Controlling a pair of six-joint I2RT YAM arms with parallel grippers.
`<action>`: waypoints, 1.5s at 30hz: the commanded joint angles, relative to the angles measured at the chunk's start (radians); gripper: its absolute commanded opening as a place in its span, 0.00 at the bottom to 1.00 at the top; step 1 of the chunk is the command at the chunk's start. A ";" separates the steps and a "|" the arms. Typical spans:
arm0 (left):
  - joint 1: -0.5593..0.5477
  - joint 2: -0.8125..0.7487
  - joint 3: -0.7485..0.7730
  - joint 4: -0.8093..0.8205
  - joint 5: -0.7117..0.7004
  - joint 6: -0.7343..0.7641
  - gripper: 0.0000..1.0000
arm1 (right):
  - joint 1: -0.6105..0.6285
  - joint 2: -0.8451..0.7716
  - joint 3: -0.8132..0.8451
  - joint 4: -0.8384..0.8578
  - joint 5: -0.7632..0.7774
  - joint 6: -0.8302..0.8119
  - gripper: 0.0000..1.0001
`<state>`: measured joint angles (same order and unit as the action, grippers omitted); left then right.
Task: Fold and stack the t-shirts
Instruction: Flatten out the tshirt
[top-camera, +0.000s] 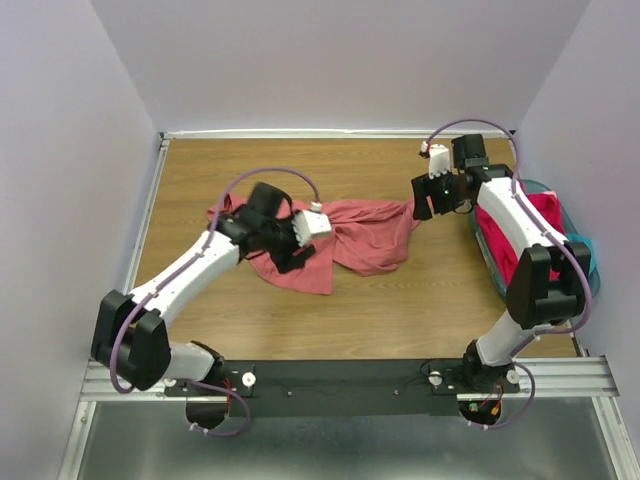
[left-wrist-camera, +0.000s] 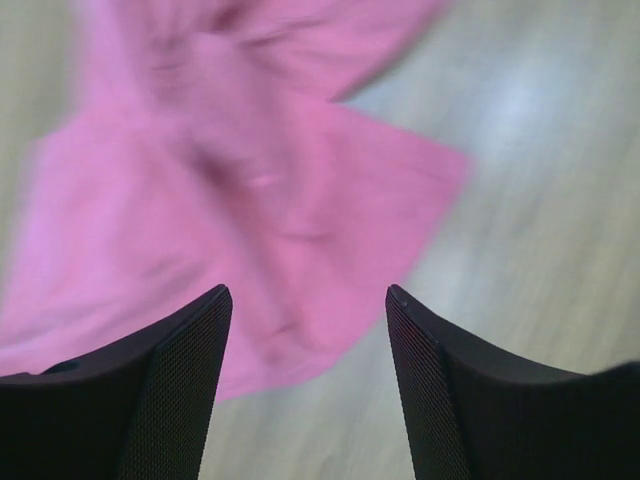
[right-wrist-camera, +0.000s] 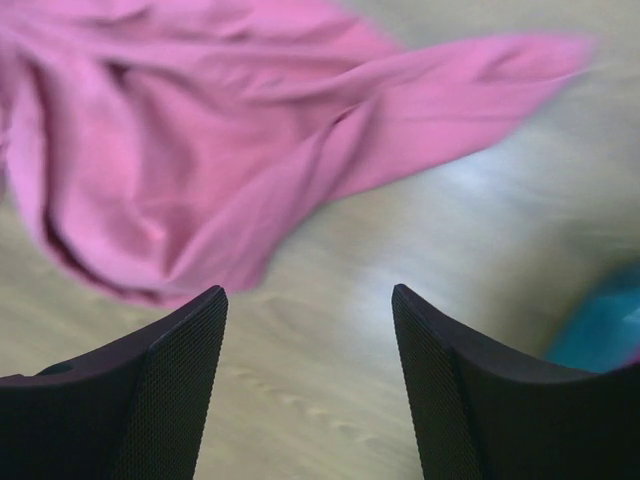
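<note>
Jaws apart and empty, the left gripper (left-wrist-camera: 310, 295) and right gripper (right-wrist-camera: 310, 292) hover at the crumpled salmon-pink t-shirt (top-camera: 365, 235) between the worktop's side edges; each should pinch one outer hem, spreading it flat.

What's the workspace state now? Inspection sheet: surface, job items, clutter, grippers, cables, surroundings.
Surface: wooden table, bare wood around the cloth.
Job's things: salmon-pink t-shirt crumpled and unfolded mid-table; magenta-red shirt bunched in the teal basket at the right edge.
Clutter: nothing seen.
Grippers: left gripper open over the pink cloth; right gripper open over bare wood beside the shirt's edge.
Cables: purple cables loop along both arms, off the cloth.
Surroundings: pale walls on three sides; metal rail at the near edge.
</note>
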<state>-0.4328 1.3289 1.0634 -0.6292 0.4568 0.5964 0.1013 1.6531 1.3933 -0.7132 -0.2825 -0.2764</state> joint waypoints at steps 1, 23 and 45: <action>-0.162 0.061 -0.080 0.088 -0.069 -0.102 0.68 | 0.020 0.030 -0.051 -0.063 -0.110 0.063 0.72; -0.383 0.415 -0.051 0.209 -0.233 -0.158 0.24 | 0.018 0.016 -0.079 -0.069 -0.026 0.048 0.69; 0.518 0.259 0.310 0.085 -0.082 -0.185 0.00 | 0.199 -0.038 -0.148 -0.129 -0.144 -0.009 0.62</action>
<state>-0.0174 1.4921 1.3865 -0.5438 0.3759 0.4660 0.2623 1.5978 1.2587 -0.8162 -0.4015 -0.2710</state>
